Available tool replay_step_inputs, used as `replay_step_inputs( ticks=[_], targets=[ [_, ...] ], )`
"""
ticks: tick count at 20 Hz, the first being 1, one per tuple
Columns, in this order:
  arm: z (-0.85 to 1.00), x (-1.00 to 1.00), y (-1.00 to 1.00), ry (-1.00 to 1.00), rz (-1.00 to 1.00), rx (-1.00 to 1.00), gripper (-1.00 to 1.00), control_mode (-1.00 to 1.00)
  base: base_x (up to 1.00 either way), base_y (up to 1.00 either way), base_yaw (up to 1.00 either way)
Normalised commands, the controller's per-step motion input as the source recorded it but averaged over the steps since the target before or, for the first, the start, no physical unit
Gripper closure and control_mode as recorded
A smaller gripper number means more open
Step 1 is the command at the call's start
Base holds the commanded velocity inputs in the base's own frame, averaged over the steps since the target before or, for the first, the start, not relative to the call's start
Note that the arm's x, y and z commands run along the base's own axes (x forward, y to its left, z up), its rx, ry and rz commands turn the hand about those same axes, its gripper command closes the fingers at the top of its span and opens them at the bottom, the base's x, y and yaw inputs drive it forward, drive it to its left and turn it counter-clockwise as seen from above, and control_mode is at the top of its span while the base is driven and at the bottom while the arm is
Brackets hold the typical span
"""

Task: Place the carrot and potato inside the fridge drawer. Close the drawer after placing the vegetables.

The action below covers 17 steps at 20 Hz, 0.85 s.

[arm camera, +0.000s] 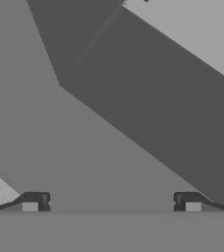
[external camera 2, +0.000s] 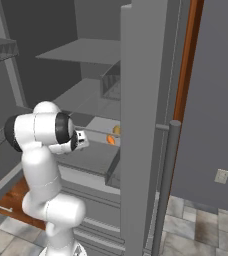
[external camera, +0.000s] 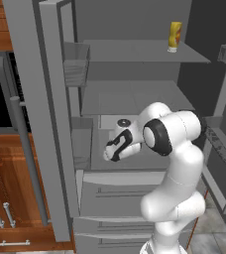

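Matte light grey everywhere on the fridge drawer (external camera 2: 93, 157): a wide, shallow, box-like tray with flat plain walls and straight edges, pulled out below the fridge shelves. Inside it, toward the far right corner in the right base view, an orange tapered shape, the carrot (external camera 2: 110, 140), with a rounder yellowish lump, probably the potato (external camera 2: 116, 130), just beyond it; too small to make out any surface detail. Above the drawer, smooth grey shelves (external camera: 135, 52), flat and thin-edged, with a yellow and orange bottle (external camera: 174, 35) upright on the upper one near its right end. Either side of the drawer, tall fridge doors (external camera: 35, 124) swung open, carrying narrow ribbed door bins (external camera: 76, 64). Left of the drawer, warm brown wood cabinets (external camera: 6, 198) with slim metal handles.

Glossy white rounded arm links with dark joints bent in front of the drawer, hand reaching over the drawer's open top, with bare drawer floor left and right of it. Gripper (arm camera: 111, 203) seen from the hand camera with fingertips (arm camera: 35, 202) spread wide apart, nothing between them, only plain grey flat surfaces ahead meeting at sharp angled edges. From the left base view, carrot hidden behind the arm; bottle hidden from the right base view.
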Motion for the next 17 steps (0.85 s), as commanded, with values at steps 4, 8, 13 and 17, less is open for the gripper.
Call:
replay_step_inputs(
  ticks=[4, 8, 13, 17],
  targets=[
    [0.00, 0.94, -0.08, 0.00, 0.00, 0.00, -1.00, -1.00, 0.00, 0.00, 0.00],
    [0.00, 0.97, -0.03, 0.00, 0.00, 0.00, -1.00, -1.00, 0.00, 0.00, 0.00],
    [0.03, 0.72, -0.01, -0.01, 0.00, 0.00, -1.00, -1.00, 0.00, 0.00, 0.00],
    [0.18, -0.41, -0.06, -0.04, 0.00, 0.00, -1.00, -1.00, 0.00, 0.00, 0.00]
  ],
)
